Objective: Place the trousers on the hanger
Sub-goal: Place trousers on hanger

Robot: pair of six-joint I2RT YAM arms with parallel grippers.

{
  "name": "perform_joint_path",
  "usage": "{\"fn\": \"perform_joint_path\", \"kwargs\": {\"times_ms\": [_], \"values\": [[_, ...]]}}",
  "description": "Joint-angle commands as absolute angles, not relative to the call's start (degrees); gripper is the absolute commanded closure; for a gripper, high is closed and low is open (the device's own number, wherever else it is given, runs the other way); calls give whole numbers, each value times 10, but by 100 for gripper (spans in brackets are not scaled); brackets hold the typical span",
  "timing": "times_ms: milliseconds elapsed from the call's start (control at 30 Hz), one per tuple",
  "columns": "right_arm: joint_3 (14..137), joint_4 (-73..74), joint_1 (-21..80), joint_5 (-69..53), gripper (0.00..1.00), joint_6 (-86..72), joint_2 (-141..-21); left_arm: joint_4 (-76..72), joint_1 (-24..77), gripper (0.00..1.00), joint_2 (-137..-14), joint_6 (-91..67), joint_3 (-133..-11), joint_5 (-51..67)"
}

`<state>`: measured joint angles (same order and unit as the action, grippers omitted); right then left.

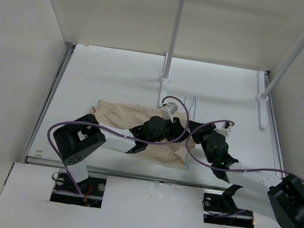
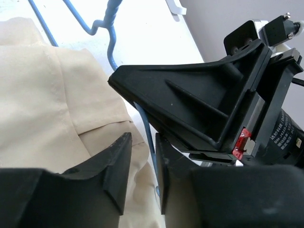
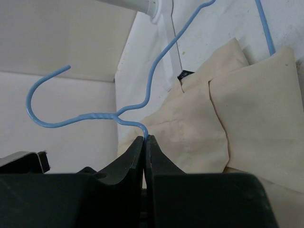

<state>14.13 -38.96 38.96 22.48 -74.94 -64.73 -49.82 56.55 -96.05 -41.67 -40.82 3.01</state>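
The beige trousers lie crumpled on the middle of the table. The thin pale blue hanger lies along their right edge. My right gripper is shut on the hanger wire just below its twisted neck; the right wrist view shows the jaws pinching the wire, with the hook to the left and trousers behind. My left gripper is open at the trousers' right edge. In the left wrist view its jaws straddle a hanger wire and the cloth edge.
Two white rack poles stand at the back, one in the middle and one at the right, each with a foot on the table. White walls close in the left and right sides. The right gripper's body fills the space just beyond my left jaws.
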Motion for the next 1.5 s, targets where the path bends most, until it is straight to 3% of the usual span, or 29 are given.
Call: {"fn": "perform_joint_path", "kwargs": {"times_ms": [0, 133, 467, 600, 700, 833, 933, 1033, 1200, 1267, 1433, 1467], "values": [[144, -422, 385, 208, 97, -761, -635, -525, 569, 72, -962, -406, -432, 24], [147, -423, 385, 203, 98, -764, -636, -518, 570, 73, -976, -400, -446, 21], [128, -432, 385, 200, 98, -791, -664, -493, 592, 99, -999, -367, -483, 15], [126, -407, 380, 207, 94, -779, -627, -467, 602, 100, -983, -345, -478, -21], [132, -354, 365, 208, 81, -758, -579, -446, 608, 100, -969, -325, -476, -42], [140, -249, 353, 228, 56, -713, -493, -440, 609, 100, -965, -318, -477, -47], [133, -151, 338, 245, 46, -685, -405, -439, 605, 100, -966, -319, -476, -45], [105, -51, 323, 259, 48, -679, -288, -439, 601, 100, -962, -320, -473, -47], [83, 114, 292, 220, 71, -656, -163, -434, 598, 100, -958, -321, -473, -42], [88, 125, 283, 185, 70, -625, -176, -432, 598, 100, -957, -321, -471, -42], [152, 67, 295, 127, 46, -554, -373, -430, 597, 100, -947, -323, -461, -40], [169, 54, 311, 136, 46, -551, -411, -428, 597, 100, -944, -322, -461, -40]]}}
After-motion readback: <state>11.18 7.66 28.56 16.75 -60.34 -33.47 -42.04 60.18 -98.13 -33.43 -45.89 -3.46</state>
